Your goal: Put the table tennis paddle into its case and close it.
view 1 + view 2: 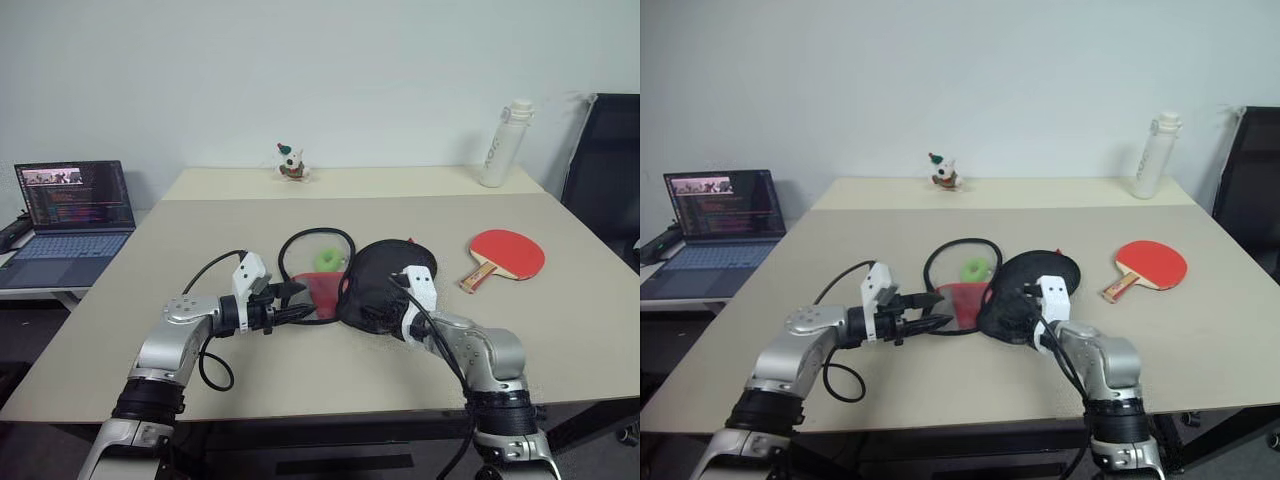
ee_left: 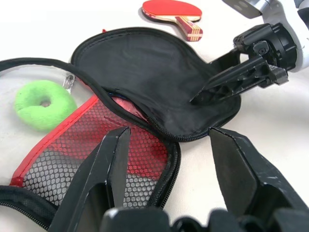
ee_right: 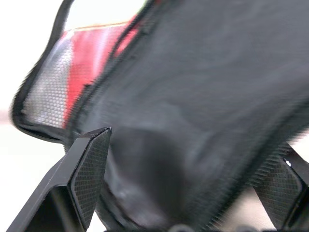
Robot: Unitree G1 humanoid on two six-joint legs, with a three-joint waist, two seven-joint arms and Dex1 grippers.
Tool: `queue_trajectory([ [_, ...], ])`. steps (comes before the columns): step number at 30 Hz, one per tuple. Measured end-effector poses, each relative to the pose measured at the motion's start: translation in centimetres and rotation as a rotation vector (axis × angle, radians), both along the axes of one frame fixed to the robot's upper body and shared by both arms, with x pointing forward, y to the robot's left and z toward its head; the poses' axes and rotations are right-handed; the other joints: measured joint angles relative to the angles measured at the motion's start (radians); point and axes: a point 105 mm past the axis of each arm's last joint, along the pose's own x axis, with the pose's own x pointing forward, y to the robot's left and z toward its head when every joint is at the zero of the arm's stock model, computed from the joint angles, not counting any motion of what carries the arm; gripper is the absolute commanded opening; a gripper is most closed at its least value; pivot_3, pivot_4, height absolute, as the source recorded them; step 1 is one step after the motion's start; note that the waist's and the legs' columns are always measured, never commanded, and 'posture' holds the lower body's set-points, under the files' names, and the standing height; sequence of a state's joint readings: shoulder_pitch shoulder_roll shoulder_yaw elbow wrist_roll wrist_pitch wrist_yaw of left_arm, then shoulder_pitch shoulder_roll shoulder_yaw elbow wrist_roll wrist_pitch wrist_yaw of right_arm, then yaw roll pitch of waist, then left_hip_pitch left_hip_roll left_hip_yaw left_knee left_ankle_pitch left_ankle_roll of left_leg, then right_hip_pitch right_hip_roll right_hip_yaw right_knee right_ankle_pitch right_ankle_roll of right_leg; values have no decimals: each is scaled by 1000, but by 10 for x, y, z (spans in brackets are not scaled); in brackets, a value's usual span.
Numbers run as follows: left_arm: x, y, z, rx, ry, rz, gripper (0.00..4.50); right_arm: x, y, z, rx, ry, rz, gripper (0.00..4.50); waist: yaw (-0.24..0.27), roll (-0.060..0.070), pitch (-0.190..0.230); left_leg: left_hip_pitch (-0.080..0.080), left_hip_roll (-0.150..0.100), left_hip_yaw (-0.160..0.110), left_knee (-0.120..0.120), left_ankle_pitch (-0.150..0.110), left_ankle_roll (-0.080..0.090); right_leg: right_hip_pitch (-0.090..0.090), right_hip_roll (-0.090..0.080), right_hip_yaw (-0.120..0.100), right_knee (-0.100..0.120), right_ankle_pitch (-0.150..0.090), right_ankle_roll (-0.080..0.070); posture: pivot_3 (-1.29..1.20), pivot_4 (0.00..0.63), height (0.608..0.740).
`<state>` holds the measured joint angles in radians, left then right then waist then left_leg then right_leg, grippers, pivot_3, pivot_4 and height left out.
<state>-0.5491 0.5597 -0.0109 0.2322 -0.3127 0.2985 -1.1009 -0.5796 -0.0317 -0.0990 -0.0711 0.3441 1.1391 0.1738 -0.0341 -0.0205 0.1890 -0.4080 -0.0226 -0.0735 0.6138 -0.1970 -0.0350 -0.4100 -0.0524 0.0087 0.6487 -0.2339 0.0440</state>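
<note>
1. The red-faced, wooden-handled table tennis paddle (image 1: 506, 254) lies on the beige surface (image 1: 250, 220) at three o'clock of the soft black-and-red zip case (image 1: 385, 285), not yet inside.
2. The case lies unzipped; insertion and zipping remain.
3. Left claw (image 1: 296, 302) released by the case's mesh edge; right claw (image 2: 205, 96) released over its black flap.

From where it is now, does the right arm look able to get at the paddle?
Probably yes. The table tennis paddle lies alone on bare table on the right gripper's side, nothing around it. That gripper is open against the case's black flap, so it would have to swing away first.
</note>
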Motion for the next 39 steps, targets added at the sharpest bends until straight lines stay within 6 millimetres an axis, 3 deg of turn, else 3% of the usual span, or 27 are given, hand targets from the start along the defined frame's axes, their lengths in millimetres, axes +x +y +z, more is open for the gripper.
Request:
queue_trajectory([
  [2, 0, 1, 0, 4, -1, 4, 2809, 1, 0, 2, 23, 4, -5, 3885, 0, 0, 0, 0, 0, 0, 0, 0, 0, 0, 0, 0, 0, 0, 0, 0, 150, 740],
  [7, -1, 2, 0, 4, -2, 6, 2809, 6, -11, 9, 135, 53, -42, 2147, 1, 0, 0, 0, 0, 0, 0, 0, 0, 0, 0, 0, 0, 0, 0, 0, 150, 740],
  [13, -1, 1, 1, 5, -6, 6, 2809, 13, -34, 13, 139, 91, -53, 44, 1, 0, 0, 0, 0, 1, 0, 0, 0, 0, 0, 0, 0, 0, 0, 0, 150, 740],
  [22, -1, 1, 1, 9, -6, 0, 2809, 23, -72, 15, 7, 130, 39, 44, -2, 0, 0, 0, 0, 2, 0, 0, 0, 0, 0, 1, -1, 0, 0, 0, 150, 740],
  [35, -1, 2, 1, 12, -8, 3, 2809, 42, -77, 9, -73, 128, 114, 44, -1, 0, 0, 0, 0, 2, 0, 0, 0, 0, 0, 1, -1, 0, 0, 0, 150, 740],
  [39, -2, 3, 2, 17, -11, 4, 2809, 45, -81, 9, -100, 104, 95, 1031, -1, 0, 0, 0, 0, 2, 0, 0, 0, 0, 0, 1, -1, 0, 0, 0, 150, 740],
])
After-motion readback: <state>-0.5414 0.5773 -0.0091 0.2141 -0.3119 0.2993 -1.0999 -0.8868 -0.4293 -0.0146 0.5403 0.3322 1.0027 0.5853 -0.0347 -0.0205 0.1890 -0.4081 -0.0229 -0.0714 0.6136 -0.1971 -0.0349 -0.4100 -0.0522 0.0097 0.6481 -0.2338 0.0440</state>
